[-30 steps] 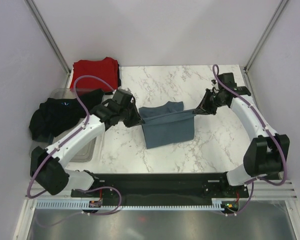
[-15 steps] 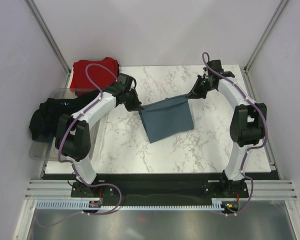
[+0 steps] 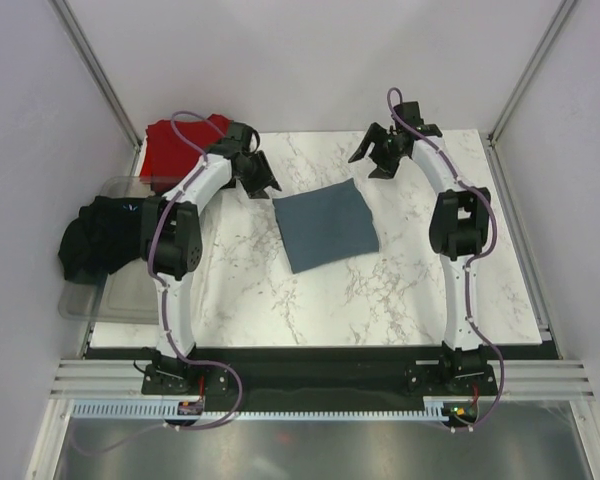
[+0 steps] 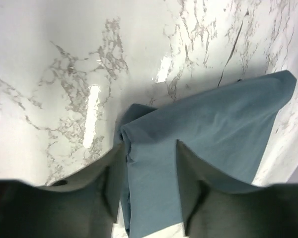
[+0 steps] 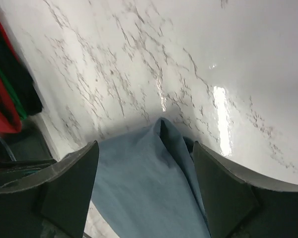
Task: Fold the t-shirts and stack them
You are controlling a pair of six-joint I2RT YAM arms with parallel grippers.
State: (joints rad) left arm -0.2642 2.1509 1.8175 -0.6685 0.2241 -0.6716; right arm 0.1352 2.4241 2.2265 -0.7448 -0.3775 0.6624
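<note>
A slate blue-grey t-shirt [image 3: 325,225] lies folded flat in the middle of the marble table [image 3: 430,270], with the left gripper [image 3: 263,181] half open and the right gripper [image 3: 372,160] spread wide, both empty just over its far corners, where a low-moving finger could snag the bunched edge and drag the fold open.

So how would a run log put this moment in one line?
blue-grey t-shirt: folded, flat on table | left gripper: open | right gripper: open | red t-shirt: far-left corner
</note>
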